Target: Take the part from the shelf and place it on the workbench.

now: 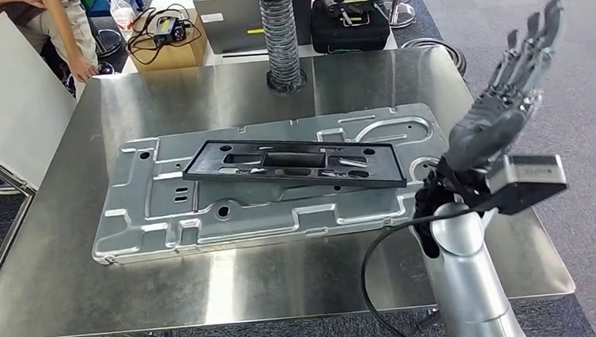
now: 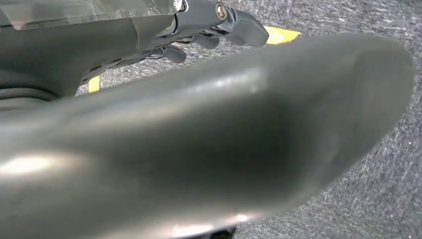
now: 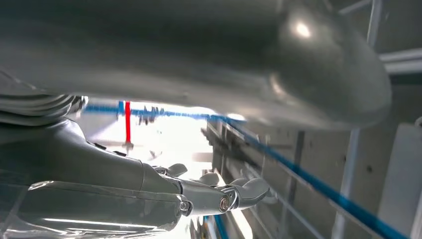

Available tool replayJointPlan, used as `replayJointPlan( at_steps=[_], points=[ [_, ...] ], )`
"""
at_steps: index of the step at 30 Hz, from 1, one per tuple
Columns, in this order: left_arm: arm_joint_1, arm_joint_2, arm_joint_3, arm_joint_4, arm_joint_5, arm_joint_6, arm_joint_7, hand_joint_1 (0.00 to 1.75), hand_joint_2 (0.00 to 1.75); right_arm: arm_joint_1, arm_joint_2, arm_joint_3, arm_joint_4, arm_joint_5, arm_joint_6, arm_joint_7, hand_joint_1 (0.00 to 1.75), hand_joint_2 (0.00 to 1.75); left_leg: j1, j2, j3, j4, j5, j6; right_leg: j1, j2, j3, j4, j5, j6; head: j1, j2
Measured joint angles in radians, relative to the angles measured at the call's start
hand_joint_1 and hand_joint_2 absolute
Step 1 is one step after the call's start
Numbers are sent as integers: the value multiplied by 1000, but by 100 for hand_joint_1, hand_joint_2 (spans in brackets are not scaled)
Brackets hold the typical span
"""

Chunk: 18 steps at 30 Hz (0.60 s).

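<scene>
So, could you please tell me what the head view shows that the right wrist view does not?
Head view alone: the black part lying on a stamped metal plate on the workbench, with a ribbed hose and a person behind. Right wrist view alone: blue lines and metal framing against a bright background. Both share the right hand, fingers apart, holding nothing.

Steel-topped table stands on grey carpet floor. Behind it, a white desk carries a cardboard box, laptop and black case. White panel leans at left. A person sits beyond.
</scene>
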State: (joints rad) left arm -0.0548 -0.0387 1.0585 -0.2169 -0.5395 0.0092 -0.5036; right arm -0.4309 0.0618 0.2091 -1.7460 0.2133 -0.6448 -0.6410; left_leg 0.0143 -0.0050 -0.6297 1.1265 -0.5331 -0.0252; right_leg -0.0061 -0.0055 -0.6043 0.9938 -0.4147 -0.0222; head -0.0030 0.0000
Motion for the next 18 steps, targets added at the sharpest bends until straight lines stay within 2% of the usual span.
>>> replayJointPlan(
  at_steps=[1,2,3,4,5,7,8,9,12,13,14,16,17,18],
  points=[
    [0,0,4,0,-1,0,-1,0,0,37,-16,-6,-21,2,-15,-11,0,0,1,0,-23,70,-40,-2,0,-1,-4,0,3,-1,-2,0],
    [1,0,7,0,-2,0,-3,0,0,72,-30,-14,-37,6,-27,-18,0,0,1,0,-39,128,-68,-5,0,-1,-9,1,7,-2,-1,0],
    [1,0,10,0,-2,0,-5,0,0,104,-42,-23,-50,10,-37,-23,0,0,2,0,-43,157,-80,-6,0,-2,-15,2,11,-1,-2,0],
    [2,1,13,0,-2,0,-7,0,0,134,-52,-35,-60,16,-44,-25,0,0,2,0,-25,146,-72,-7,0,-1,-21,4,16,1,-2,0],
    [2,1,14,0,-3,-1,-10,0,0,160,-59,-49,-68,21,-47,-25,0,0,3,0,12,93,-50,-6,0,-1,-27,6,20,4,-2,0],
    [0,2,16,0,-4,-3,-15,0,0,205,-67,-84,-80,26,-52,-26,0,0,3,-1,105,-56,-8,-1,0,1,-37,11,30,12,-1,0],
    [-2,2,17,-1,-5,-5,-18,0,0,223,-71,-102,-83,26,-53,-29,0,0,1,-2,133,-106,4,4,1,1,-40,13,34,18,0,0],
    [-2,3,18,-1,-5,-7,-19,0,0,238,-75,-120,-86,24,-54,-31,0,0,-2,-3,145,-131,9,9,1,2,-41,14,40,25,1,0],
    [-1,4,20,-3,-8,-13,-20,0,0,277,-83,-172,-87,15,-52,-34,0,0,-7,-2,134,-134,31,31,-3,3,-45,11,51,46,3,0],
    [-2,5,21,-3,-9,-14,-20,0,0,288,-86,-189,-87,12,-52,-34,0,0,-6,0,127,-136,43,39,-6,4,-52,23,34,52,3,0],
    [-3,5,21,-3,-11,-15,-19,0,0,299,-90,-205,-86,10,-51,-35,0,0,-5,2,118,-139,55,45,-8,5,-65,55,-3,57,4,0],
    [-4,6,23,-3,-15,-17,-17,0,0,319,-93,-233,-83,9,-49,-38,0,0,-5,5,92,-139,76,53,-10,5,-102,175,-107,66,7,0],
    [-4,7,24,-4,-17,-17,-17,0,0,331,-94,-245,-81,9,-46,-38,0,0,-6,5,78,-138,86,54,-10,5,-117,242,-145,69,8,0],
    [-3,7,25,-4,-18,-17,-16,0,0,342,-94,-256,-77,10,-42,-39,0,0,-7,6,63,-136,96,54,-10,5,-120,288,-160,71,8,0]
  ],
)
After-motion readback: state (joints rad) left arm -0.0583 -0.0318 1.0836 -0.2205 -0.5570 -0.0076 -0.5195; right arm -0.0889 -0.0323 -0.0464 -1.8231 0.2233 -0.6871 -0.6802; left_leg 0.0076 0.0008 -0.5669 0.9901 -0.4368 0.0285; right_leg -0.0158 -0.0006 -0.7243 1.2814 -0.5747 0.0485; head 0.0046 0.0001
